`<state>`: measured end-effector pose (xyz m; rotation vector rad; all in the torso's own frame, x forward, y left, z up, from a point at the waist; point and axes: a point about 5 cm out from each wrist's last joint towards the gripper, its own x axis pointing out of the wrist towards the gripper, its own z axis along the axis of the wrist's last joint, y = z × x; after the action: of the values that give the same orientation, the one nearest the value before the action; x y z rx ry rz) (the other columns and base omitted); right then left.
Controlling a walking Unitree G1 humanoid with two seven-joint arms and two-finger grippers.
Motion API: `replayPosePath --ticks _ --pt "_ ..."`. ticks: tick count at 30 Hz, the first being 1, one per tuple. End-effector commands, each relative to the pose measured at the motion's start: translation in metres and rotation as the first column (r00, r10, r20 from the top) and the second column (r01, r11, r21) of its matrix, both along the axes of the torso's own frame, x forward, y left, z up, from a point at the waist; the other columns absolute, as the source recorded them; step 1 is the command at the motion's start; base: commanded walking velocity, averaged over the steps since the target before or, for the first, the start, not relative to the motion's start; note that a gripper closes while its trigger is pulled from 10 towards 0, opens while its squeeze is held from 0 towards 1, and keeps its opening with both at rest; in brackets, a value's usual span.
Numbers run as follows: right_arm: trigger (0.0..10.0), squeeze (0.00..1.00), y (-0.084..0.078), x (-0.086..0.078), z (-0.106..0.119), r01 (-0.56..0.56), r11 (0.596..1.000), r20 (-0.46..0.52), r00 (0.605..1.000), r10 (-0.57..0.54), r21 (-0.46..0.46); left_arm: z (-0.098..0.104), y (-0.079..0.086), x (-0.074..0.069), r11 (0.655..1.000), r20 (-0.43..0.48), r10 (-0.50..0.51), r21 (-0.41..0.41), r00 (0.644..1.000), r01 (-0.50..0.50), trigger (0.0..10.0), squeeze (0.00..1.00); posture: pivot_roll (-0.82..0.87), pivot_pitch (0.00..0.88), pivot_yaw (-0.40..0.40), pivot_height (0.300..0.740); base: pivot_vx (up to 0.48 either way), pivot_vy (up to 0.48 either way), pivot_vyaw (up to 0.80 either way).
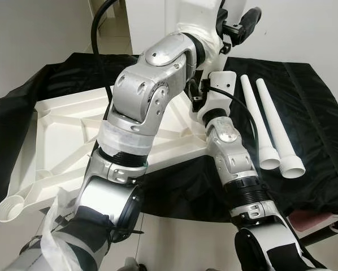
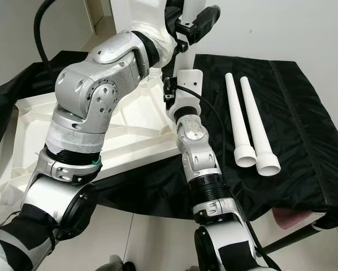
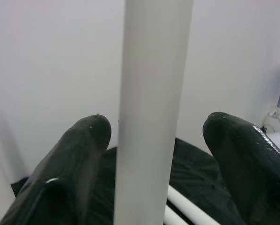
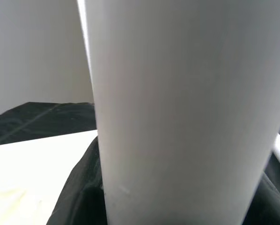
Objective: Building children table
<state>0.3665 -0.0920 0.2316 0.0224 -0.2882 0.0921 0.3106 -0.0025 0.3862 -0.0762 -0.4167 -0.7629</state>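
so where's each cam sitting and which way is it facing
Left eye view: on the head, looking forward and down at the upturned white tabletop on black cloth; both silver arms show.
Right eye view: same head, same scene; shares the two loose legs.
Left wrist view: along the left claw, its fingers apart around an upright white leg.
Right wrist view: close against a white leg, with cloth and tabletop behind.
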Motion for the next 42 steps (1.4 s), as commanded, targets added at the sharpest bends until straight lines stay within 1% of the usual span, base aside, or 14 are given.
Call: replayPosePath --ticks 1,8,10,12,13,19,21,22,23,30,32,35,37,42 --pt "10.0 0.00 -0.004 0.002 0.001 0.022 1.000 -0.009 1.000 -0.022 0.012 0.014 -0.005 -0.011 0.998 0.068 -0.053 -0.026 0.996 0.055 10.0 0.00 -0.12 0.068 0.068 0.740 0.000 0.000 0.00" --pt "10.0 0.00 -0.014 0.003 -0.001 0.059 0.998 -0.015 0.998 -0.059 0.008 0.020 -0.007 -0.018 0.997 0.087 -0.063 -0.038 0.994 0.066 10.0 0.00 -0.13 0.075 0.070 0.740 0.000 0.000 0.00" --pt "10.0 0.00 -0.022 0.003 -0.004 0.091 0.996 -0.022 0.996 -0.091 -0.003 0.015 -0.002 -0.012 0.999 0.029 -0.001 -0.051 1.000 0.003 10.0 0.00 -0.12 0.081 0.069 0.740 0.000 0.000 0.00" --pt "10.0 0.00 -0.022 0.003 -0.004 0.091 0.996 -0.022 0.996 -0.091 -0.003 0.015 -0.002 -0.012 0.999 0.029 -0.001 -0.051 1.000 0.003 10.0 0.00 -0.12 0.081 0.069 0.740 0.000 0.000 0.00" --pt "10.0 0.00 -0.031 0.001 -0.007 0.122 0.993 -0.028 0.992 -0.122 -0.008 0.003 0.007 -0.002 0.997 -0.054 0.055 -0.058 0.997 -0.058 10.0 0.00 -0.13 0.089 0.070 0.740 0.000 0.000 0.00" --pt "10.0 0.00 -0.043 -0.003 -0.009 0.154 0.988 -0.010 0.988 -0.154 -0.022 -0.012 0.019 0.009 0.991 -0.113 0.124 -0.034 0.986 -0.128 10.0 0.00 -0.13 0.093 0.068 0.740 0.000 0.000 0.00" --pt "10.0 0.00 -0.047 -0.007 -0.013 0.138 0.989 0.002 0.990 -0.138 -0.044 -0.054 0.041 0.012 0.986 -0.156 0.158 -0.024 0.975 -0.164 10.0 0.00 -0.13 0.097 0.070 0.740 0.000 0.000 0.00" --pt "10.0 0.00 -0.047 -0.007 -0.013 0.138 0.989 0.002 0.990 -0.138 -0.044 -0.054 0.041 0.012 0.986 -0.156 0.158 -0.024 0.975 -0.164 10.0 0.00 -0.13 0.097 0.070 0.740 0.000 0.000 0.00" --pt "10.0 0.00 -0.048 -0.010 -0.018 0.102 0.993 -0.004 0.995 -0.103 -0.054 -0.083 0.055 0.009 0.981 -0.174 0.193 0.002 0.966 -0.195 10.0 0.00 -0.13 0.101 0.070 0.740 0.000 0.000 0.00" --pt "10.0 0.00 -0.048 -0.013 -0.020 0.070 0.995 0.005 0.998 -0.070 -0.068 -0.094 0.058 0.008 0.980 -0.200 0.196 0.019 0.960 -0.196 10.0 0.00 -0.13 0.102 0.070 0.740 0.000 0.000 0.00" --pt "10.0 0.00 -0.048 -0.019 -0.025 0.028 0.995 0.019 0.999 -0.026 -0.100 -0.109 0.060 0.006 0.981 -0.218 0.195 0.053 0.956 -0.188 10.0 0.00 -0.14 0.109 0.070 0.740 0.000 0.000 0.00" --pt "10.0 0.00 -0.048 -0.022 -0.027 0.013 0.993 0.022 1.000 -0.010 -0.113 -0.114 0.061 0.005 0.981 -0.226 0.191 0.063 0.955 -0.181 10.0 0.00 -0.14 0.109 0.070 0.740 0.000 0.000 0.00" --pt "10.0 0.00 -0.049 -0.027 -0.033 -0.049 0.988 0.032 0.998 0.055 -0.149 -0.133 0.061 -0.002 0.986 -0.230 0.157 0.096 0.960 -0.138 10.0 0.00 -0.14 0.108 0.072 0.740 0.000 0.000 0.00" --pt "10.0 0.00 -0.051 -0.030 -0.036 -0.078 0.982 0.036 0.996 0.085 -0.174 -0.145 0.061 -0.008 0.985 -0.214 0.134 0.139 0.968 -0.106 10.0 0.00 -0.13 0.112 0.070 0.740 0.000 0.000 0.00"
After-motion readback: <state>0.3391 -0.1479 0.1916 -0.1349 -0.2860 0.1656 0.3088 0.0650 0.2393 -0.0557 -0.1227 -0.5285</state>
